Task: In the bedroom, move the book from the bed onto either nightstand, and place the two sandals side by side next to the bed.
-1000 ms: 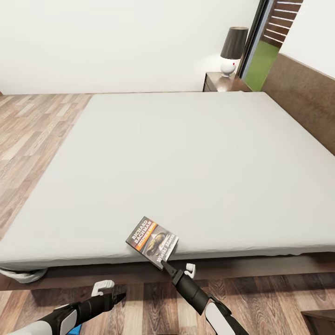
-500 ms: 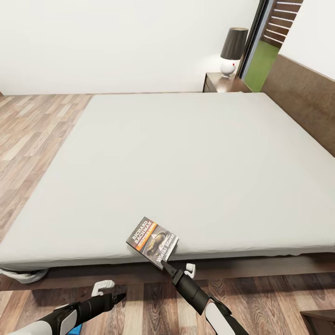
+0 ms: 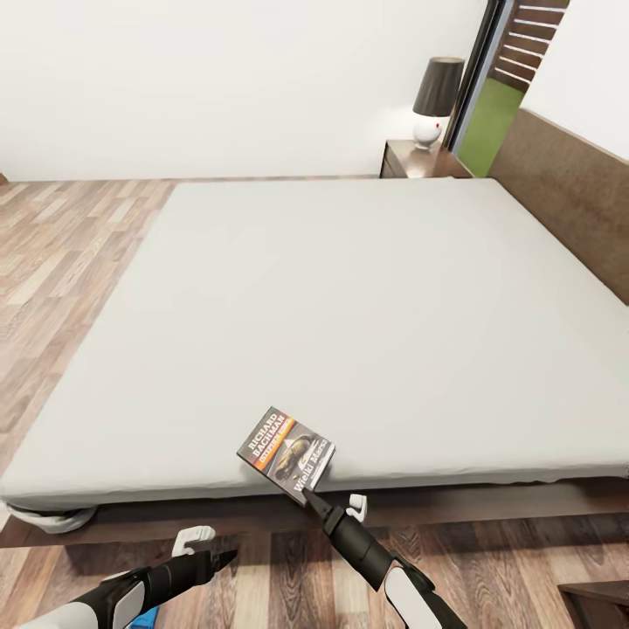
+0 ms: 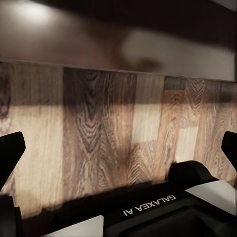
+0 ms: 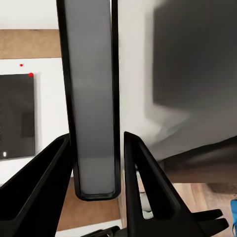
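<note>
The book (image 3: 286,452), dark with an orange band and white lettering, is at the near edge of the bed (image 3: 367,306), overhanging the pale grey mattress. My right gripper (image 3: 311,501) is shut on the book's near corner. The right wrist view shows the book (image 5: 91,123) edge-on between the black fingers (image 5: 148,187). My left gripper (image 3: 224,556) hangs open over the plank floor in front of the bed frame, its fingertips (image 4: 10,153) far apart with nothing between them. A sliver of a bright blue sandal (image 3: 141,622) peeks out under my left forearm. One nightstand (image 3: 418,159) stands beyond the bed's far corner.
A dark-shaded lamp (image 3: 434,96) with a white base stands on the far nightstand. The wooden headboard (image 3: 568,192) runs along the right. A white crumpled thing (image 3: 48,517) lies under the bed's near left corner. A dark cabinet corner (image 3: 601,603) shows at bottom right.
The whole picture has shifted slightly, so the camera moved. The book and both grippers keep their places relative to each other.
</note>
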Tool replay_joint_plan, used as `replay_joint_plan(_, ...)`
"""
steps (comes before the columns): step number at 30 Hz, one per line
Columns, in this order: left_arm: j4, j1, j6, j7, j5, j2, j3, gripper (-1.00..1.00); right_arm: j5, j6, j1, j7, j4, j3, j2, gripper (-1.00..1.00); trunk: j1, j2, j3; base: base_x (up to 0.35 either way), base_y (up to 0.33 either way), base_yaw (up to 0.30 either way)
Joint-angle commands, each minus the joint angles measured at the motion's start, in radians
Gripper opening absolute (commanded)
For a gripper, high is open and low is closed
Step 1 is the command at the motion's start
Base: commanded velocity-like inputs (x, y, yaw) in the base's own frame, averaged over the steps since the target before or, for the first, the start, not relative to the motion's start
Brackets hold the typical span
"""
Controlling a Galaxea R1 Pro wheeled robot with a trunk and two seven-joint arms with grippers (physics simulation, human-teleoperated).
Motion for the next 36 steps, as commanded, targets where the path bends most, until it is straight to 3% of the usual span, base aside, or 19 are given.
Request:
replay_joint_plan(1,0.001,0.000,0.000,-0.004,-0.001,0.000,0.004,1.00,-0.010,0.009,0.000,0.001,0.000,0.001,0.000,-1.00,-0.004,0.007,0.003,0.000,0.000,0.000)
replay_joint_plan(8,0.001,0.000,0.000,-0.006,-0.001,0.000,0.004,1.00,-0.009,0.009,0.000,0.001,-0.012,0.000,-0.002,-1.00,-0.031,0.056,0.025,0.000,0.000,0.000)
replay_joint_plan(12,0.000,0.000,0.000,-0.006,-0.001,0.000,0.004,1.00,-0.005,0.009,0.000,-0.001,-0.079,0.000,-0.007,-1.00,-0.046,0.084,0.037,0.000,0.000,0.000)
replay_joint_plan(16,-0.001,0.000,0.000,-0.007,-0.002,0.000,0.004,1.00,-0.002,0.054,0.000,-0.001,-0.136,0.001,-0.103,-1.00,-0.062,0.112,0.050,0.000,0.000,0.000)
replay_joint_plan(20,0.000,0.000,0.000,-0.009,-0.002,0.000,0.004,1.00,-0.002,0.176,0.000,0.000,-0.143,0.003,-0.299,-1.00,-0.077,0.140,0.062,0.000,0.000,0.000)
replay_joint_plan(21,0.000,0.000,0.000,-0.010,-0.002,0.000,0.004,1.00,-0.003,0.186,0.000,0.001,-0.143,0.002,-0.323,-1.00,-0.081,0.147,0.065,0.000,0.000,0.000)
replay_joint_plan(23,0.000,0.000,0.000,-0.011,-0.002,0.000,0.004,1.00,-0.005,0.211,0.001,0.003,-0.142,0.002,-0.412,-1.00,-0.088,0.161,0.072,0.000,0.000,0.000)
replay_joint_plan(24,0.000,0.000,0.000,-0.012,-0.002,0.001,0.004,1.00,-0.006,0.214,0.001,0.003,-0.142,0.002,-0.431,-1.00,-0.092,0.168,0.075,0.000,0.000,0.000)
replay_joint_plan(25,0.001,0.000,0.000,-0.012,-0.002,0.001,0.004,1.00,-0.007,0.219,0.002,0.009,-0.141,0.002,-0.466,-1.00,-0.096,0.175,0.078,0.000,0.000,0.000)
replay_joint_plan(27,0.001,0.000,0.000,-0.015,-0.002,0.001,0.004,1.00,-0.006,0.225,0.003,0.062,-0.120,0.002,-0.523,-1.00,-0.104,0.189,0.084,0.000,0.000,0.000)
replay_joint_plan(29,0.001,0.000,0.000,-0.033,-0.002,0.002,0.004,1.00,-0.001,0.225,0.005,0.168,-0.043,0.003,-0.554,-1.00,-0.111,0.203,0.090,0.000,0.000,0.000)
replay_joint_plan(31,0.001,0.000,0.000,-0.068,-0.002,0.002,0.004,1.00,0.005,0.218,0.005,0.295,0.123,0.003,-0.568,-1.00,-0.119,0.217,0.097,0.000,0.000,0.000)
replay_joint_plan(33,0.001,0.000,0.000,-0.093,-0.002,0.002,0.004,1.00,0.016,0.207,0.006,0.341,0.243,0.004,-0.571,-1.00,-0.127,0.231,0.103,0.000,0.000,0.000)
replay_joint_plan(36,0.001,0.001,0.000,-0.140,-0.004,0.002,0.003,1.00,0.065,0.141,0.006,0.367,0.337,0.004,-0.568,-1.00,-0.138,0.252,0.112,0.000,0.000,0.000)
